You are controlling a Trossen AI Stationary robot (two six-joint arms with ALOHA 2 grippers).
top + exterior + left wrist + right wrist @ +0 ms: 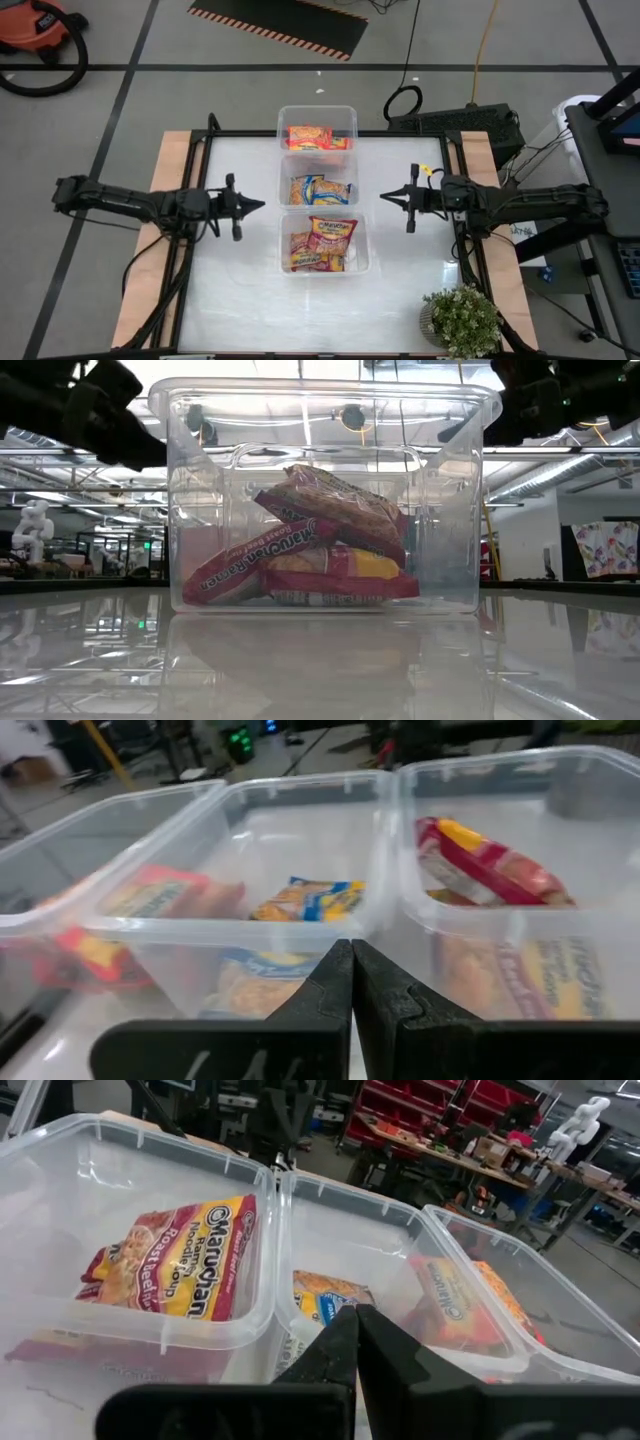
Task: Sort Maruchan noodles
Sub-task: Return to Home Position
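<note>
Left gripper (260, 206) and right gripper (384, 197), both pinched together and empty, flank the clear bins (317, 108). The blue-yellow noodles (320, 188) between them overlap, perhaps two.

Across the white table (230, 290), edged in pale wood, clear bins (340, 115) hold Maruchan noodles (318, 138) printed orange-red at the cable-side edge, blue-yellow packets (320, 188) mid-table, and red-yellow packets (322, 245) toward the green plant (462, 320) and its edge.
</note>
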